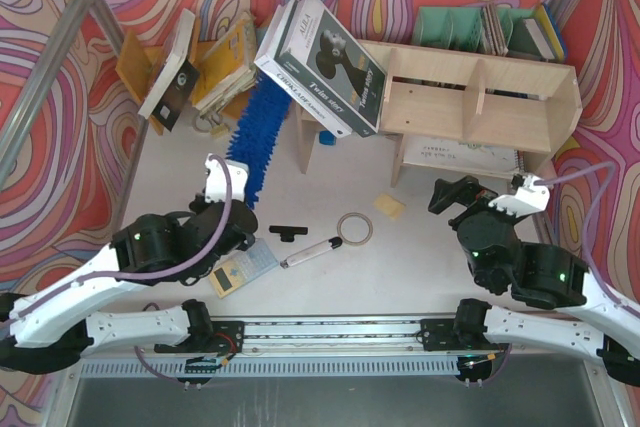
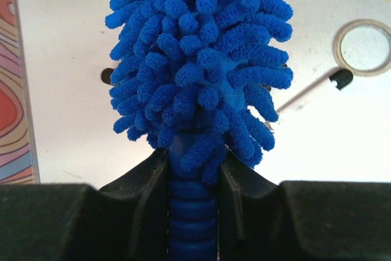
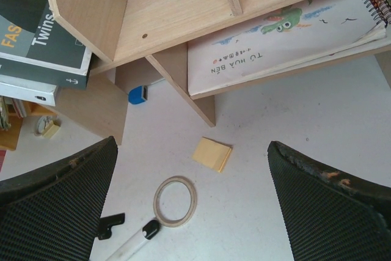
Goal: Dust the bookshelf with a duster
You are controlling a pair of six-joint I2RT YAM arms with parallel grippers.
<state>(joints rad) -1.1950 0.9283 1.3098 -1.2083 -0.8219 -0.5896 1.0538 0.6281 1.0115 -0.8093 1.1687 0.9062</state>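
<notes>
Over at the far left a few books (image 1: 175, 67) lean against the patterned wall. Just right of them the left claw (image 1: 232, 185) is clenched tight on the duster (image 1: 262, 132). In the wrist view its black fingers (image 2: 143, 187) squeeze the ribbed blue handle from both sides, right below where the shaggy strands begin. From the left claw (image 2: 194, 172) the duster (image 2: 201, 59) stands straight ahead and fills most of that view. Seen from above, the fluffy blue head slants away from the arm toward the left end of the bookshelf (image 1: 480, 97). Its tip sits just beside the big dark-covered book (image 1: 325, 67) that leans there. I cannot tell whether the strands actually touch the wood.

On the white table (image 1: 420, 267) in the middle lie a small black piece (image 1: 288, 232), a white pen (image 1: 310, 251), a ring of tape (image 1: 354, 228) and a yellow pad (image 1: 390, 206), the pen touching the ring and the others apart.

To the right, the pale bookshelf (image 3: 165, 22) stands with a spiral notebook (image 3: 275, 41) lying on its lower board. The right claw (image 1: 455, 195) hangs in front of it, released and spread wide. Its mesh-faced fingers (image 3: 61, 206) frame bare table with the tape ring (image 3: 175, 200) between them, gripping and touching nothing.
</notes>
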